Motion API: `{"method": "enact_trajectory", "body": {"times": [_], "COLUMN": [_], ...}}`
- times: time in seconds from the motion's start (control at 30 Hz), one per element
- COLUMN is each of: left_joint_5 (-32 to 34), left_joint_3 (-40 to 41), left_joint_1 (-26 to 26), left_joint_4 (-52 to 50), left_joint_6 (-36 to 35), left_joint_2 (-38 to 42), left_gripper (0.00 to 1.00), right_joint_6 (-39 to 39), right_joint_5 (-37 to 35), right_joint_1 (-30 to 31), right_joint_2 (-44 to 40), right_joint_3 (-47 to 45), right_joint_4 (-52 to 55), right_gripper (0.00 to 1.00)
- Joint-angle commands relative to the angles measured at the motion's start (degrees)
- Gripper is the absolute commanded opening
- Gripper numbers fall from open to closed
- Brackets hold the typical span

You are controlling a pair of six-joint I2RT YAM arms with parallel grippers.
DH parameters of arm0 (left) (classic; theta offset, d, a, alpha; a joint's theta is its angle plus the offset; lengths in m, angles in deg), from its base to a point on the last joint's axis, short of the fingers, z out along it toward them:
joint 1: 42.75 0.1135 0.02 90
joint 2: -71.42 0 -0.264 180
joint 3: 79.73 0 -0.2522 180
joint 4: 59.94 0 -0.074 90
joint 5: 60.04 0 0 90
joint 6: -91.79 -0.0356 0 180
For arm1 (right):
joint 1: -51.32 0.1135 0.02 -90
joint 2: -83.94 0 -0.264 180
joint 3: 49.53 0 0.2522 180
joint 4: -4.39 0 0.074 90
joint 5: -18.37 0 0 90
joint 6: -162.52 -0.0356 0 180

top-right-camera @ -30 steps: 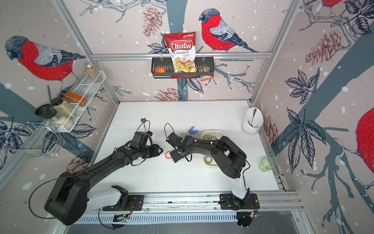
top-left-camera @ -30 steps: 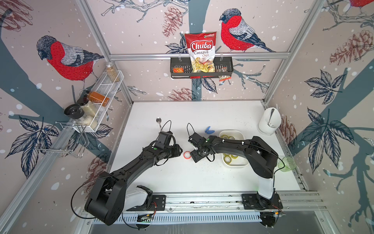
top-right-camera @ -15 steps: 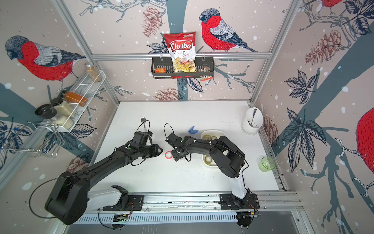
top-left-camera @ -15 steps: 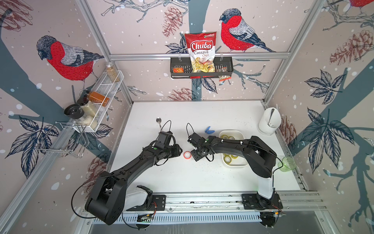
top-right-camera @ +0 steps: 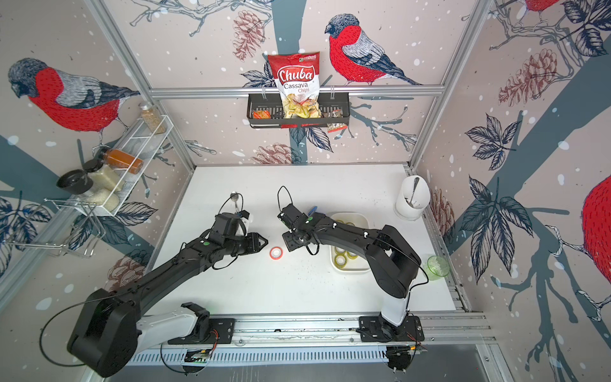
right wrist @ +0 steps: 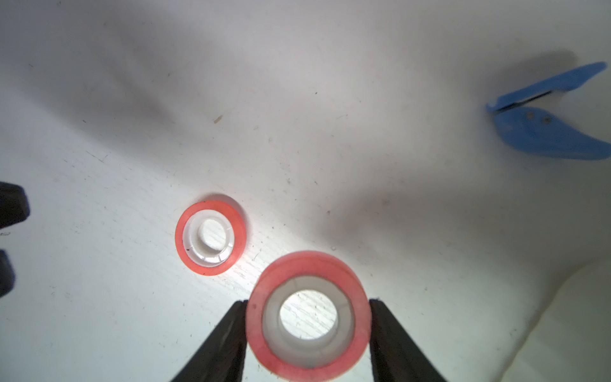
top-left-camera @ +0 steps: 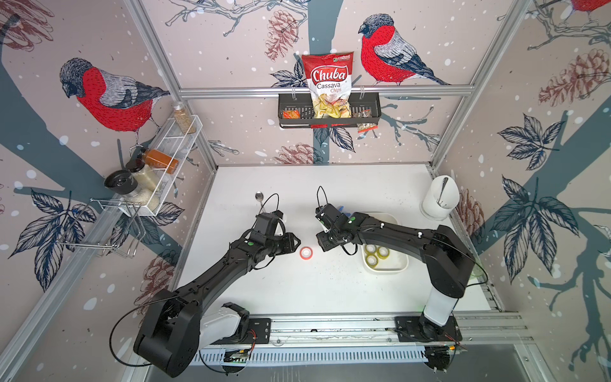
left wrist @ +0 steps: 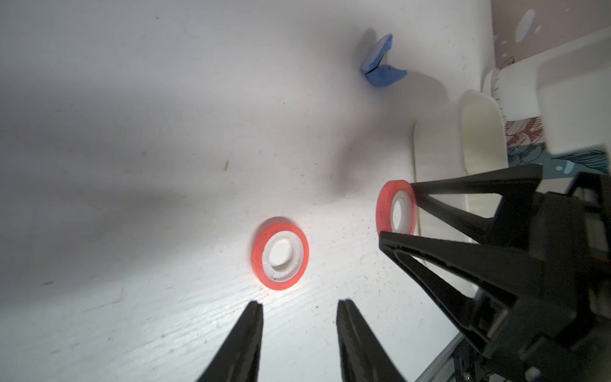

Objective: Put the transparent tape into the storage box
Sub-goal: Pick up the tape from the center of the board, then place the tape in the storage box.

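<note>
left gripper: jaws narrowly parted, empty, tips just short of the loose roll.
loose tape roll: red-edged, white core, flat on the table, at the left gripper's 3 o'clock.
right gripper: clamped across the held tape roll, a matching one.
bag: reads "Chuba Cassava Chips", at 12 o'clock in the wall basket.
storage box: 4 o'clock from the right gripper, holding yellowish rolls.

- The box, shallow, white and round-cornered, stood on the table and held at least five yellowish clear rolls lying flat.
- One tape roll, red-tinted with a white core, sat clamped across its rim in my right gripper, near the box.
- A second roll like it lay flat on the table, apart from the first.
</note>
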Motion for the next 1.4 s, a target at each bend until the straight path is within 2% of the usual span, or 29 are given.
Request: {"method": "enact_trajectory", "body": {"times": [0.0,0.23,0.8,1.0,1.37], "left_joint_5": [-1.4,-1.0,-1.5,-1.4,0.9], "left_joint_3": [-1.5,-4.5,-14.5,-17.1,-18.4], "left_joint_1": [-0.8,-5.4,-12.9,-14.6,-14.9], "left_joint_4": [1.9,3.6,6.4,6.4,3.8], "left_joint_6": [-1.4,-2.3,-3.1,-3.5,-4.6], "left_joint_2": [0.0,-3.1,-14.0,-16.8,-16.8], "left_gripper": [0.42,0.42,0.42,0.42,0.42], "right_joint_6": [-2.1,-5.7,-10.4,-9.2,-7.0], "right_joint_5": [2.1,5.2,4.8,5.9,6.7], "right_joint_1": [-2.0,-9.3,-25.5,-27.4,-27.6], "right_joint_2": [-2.4,-9.3,-23.1,-22.3,-14.8], "right_joint_3": [-0.7,-4.6,-18.7,-21.8,-20.7], "right_joint_4": [1.0,1.1,4.3,2.6,-0.6], "right_gripper": [0.55,0.54,0.54,0.55,0.55]}}
